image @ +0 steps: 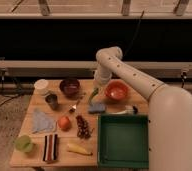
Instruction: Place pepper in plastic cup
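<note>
in the camera view the hand (96, 86) is seen at the end of the white arm, lowered over the back middle of the worktop (63, 139), between the dark bowl (70, 86) and the red bowl (116, 91). the pepper (93, 95) is found directly under the hand, touching or all but touching it, just above the sponge (96, 108). its long axis is set nearly upright in the view, tipped a little. the hand is shut, but whether it is closed on the pepper cannot be told, nor whether the pepper is lifted clear of the worktop. the cup (24, 143) is placed at the near left corner, well apart from the hand, on a diagonal down and to the left. between the two lie the metal cup (52, 101), the cloth (41, 121) and an orange fruit (64, 122). the coming move is judged to turn on that diagonal: the pepper would have to be carried over these things to the near left and brought end-down above the cup's mouth, for which a near-upright axis is judged to suit.
</note>
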